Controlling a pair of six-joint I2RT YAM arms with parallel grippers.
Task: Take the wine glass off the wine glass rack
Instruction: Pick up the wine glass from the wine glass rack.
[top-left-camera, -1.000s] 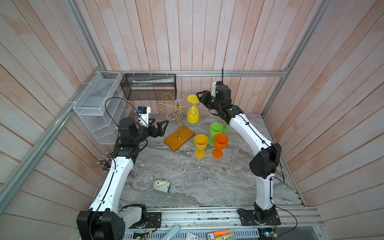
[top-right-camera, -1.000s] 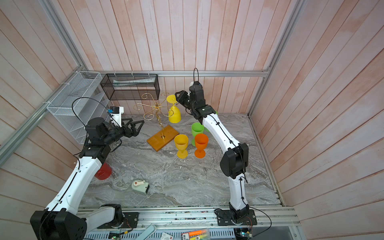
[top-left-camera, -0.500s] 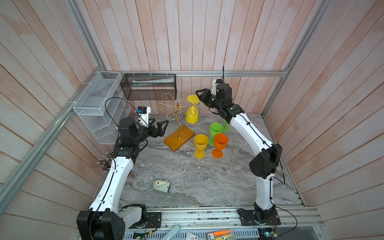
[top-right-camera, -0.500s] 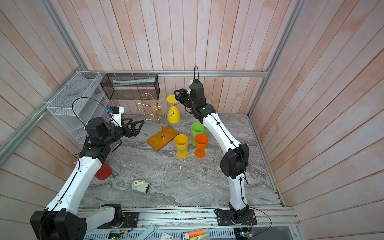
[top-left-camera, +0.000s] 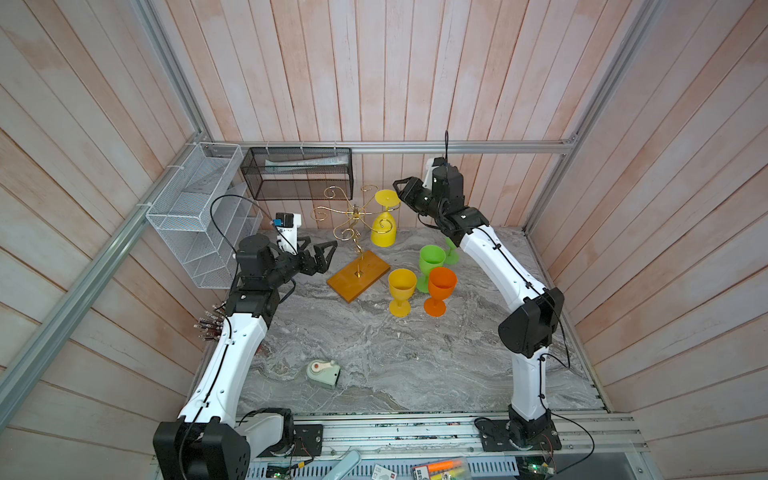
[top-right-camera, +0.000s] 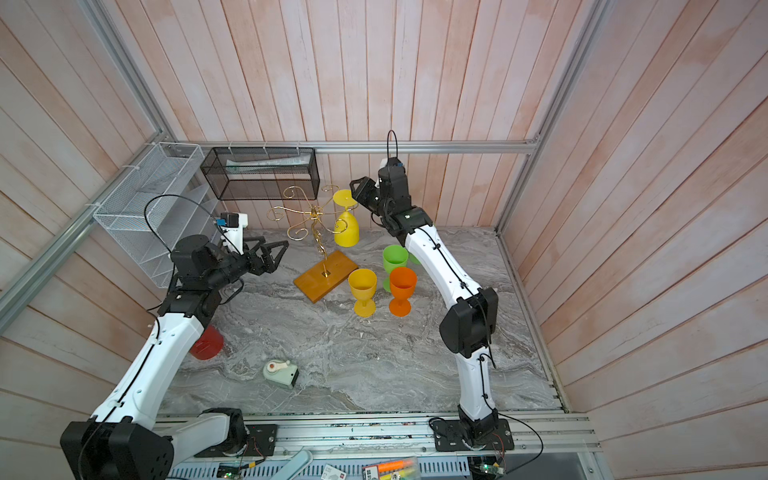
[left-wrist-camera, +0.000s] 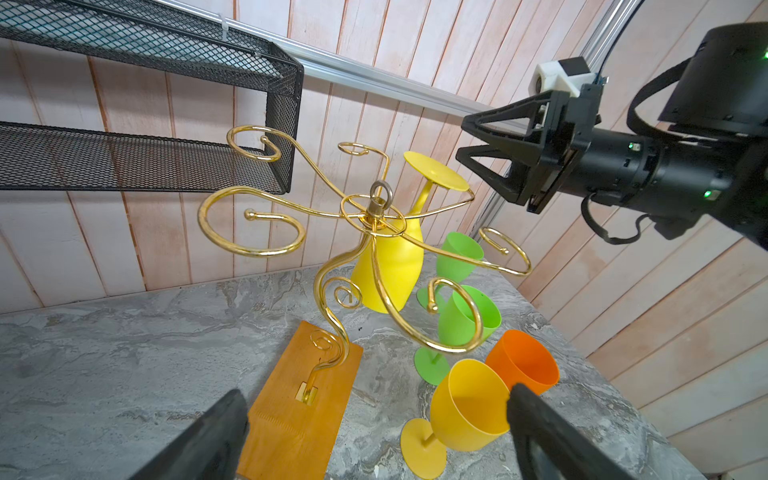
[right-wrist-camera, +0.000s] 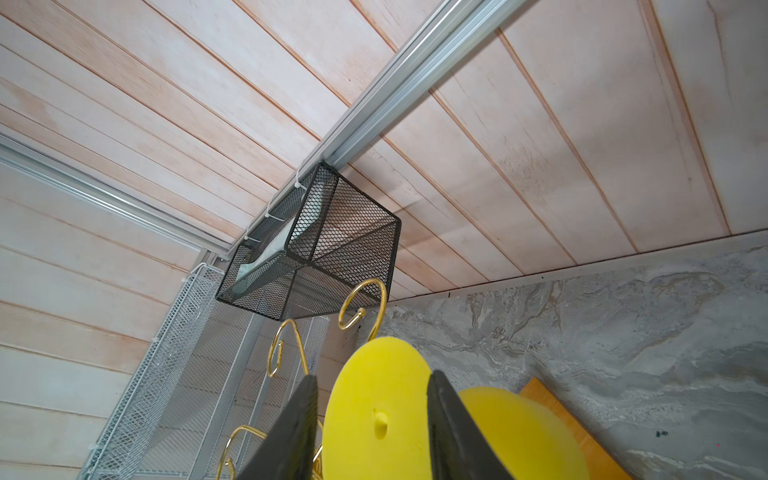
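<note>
**Right gripper lining up on the foot of the hanging glass**

The right gripper (left-wrist-camera: 461, 139) is hovering at the top of the wine glass rack (left-wrist-camera: 376, 208). The yellow wine glass (left-wrist-camera: 390, 266) is hanging upside down just ahead of its fingertips, with the stem caught in a wire arm. Its round foot (right-wrist-camera: 374, 403) is sitting uppermost and the bowl is dangling below the tips. Judging from this, the gripper is closing in for a hold on the foot or stem.

To do this well, the gripper should be going in level with the foot, so the disc sits squarely between the jaws, and then closing gently. The plastic looks smooth and light, so a skewed pinch is likely to tip it. Once held, the glass should be sliding out along the wire arm toward its open end. Pulled straight up, the foot could catch and drag the rack. I cannot make out which way that arm opens.

The jaws are standing partly apart, with a clear gap showing in the left wrist view. In the right wrist view the foot is showing between the fingers, but I cannot tell whether either pad is touching it. Nothing looks clamped.

The left gripper (top-left-camera: 320, 253) is waiting wide open and empty on the far side of the rack, near the orange-brown base (top-left-camera: 358, 276), and well placed for steadying it.
</note>
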